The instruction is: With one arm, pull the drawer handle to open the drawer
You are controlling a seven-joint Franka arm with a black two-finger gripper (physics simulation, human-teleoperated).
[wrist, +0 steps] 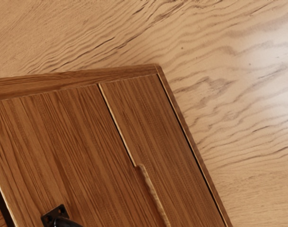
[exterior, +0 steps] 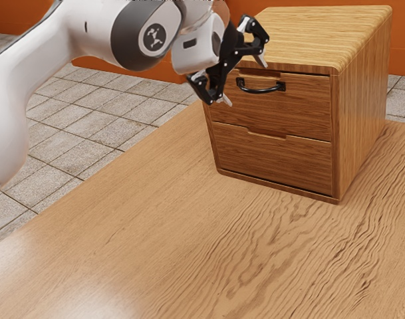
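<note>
A simulated white robot arm reaches in from the exterior view's upper left toward a small wooden two-drawer cabinet [exterior: 362, 100] that stands on a wide wood-grain table [exterior: 209, 252]. Grey floor tiles and an orange wall lie behind.

The black two-finger hand [exterior: 245, 82] is spread wide, holding nothing. One finger points up beside the cabinet's top edge and the other hangs lower, by the front's corner on the exterior view's left. The hand hovers just in front of the top drawer [exterior: 302, 109], at the end of its curved black handle [exterior: 262, 88] nearer the arm. In this view that end of the handle falls between the two fingers, but whether they already reach around it or sit just short of it cannot be told.

The wrist view looks closely at the cabinet front: the top drawer's panel, the thin seam, the lower drawer [wrist: 153, 137] with its wooden pull strip, and the handle's black mount [wrist: 55, 216] right under the hand. Table surface [wrist: 243, 71] shows beyond the cabinet.

Both drawer fronts look flush with the cabinet, so the top drawer appears shut. By this reading the task is at the approach stage: the hand is lined up near the handle, while gripping it and pulling the drawer out remain to be done.
</note>
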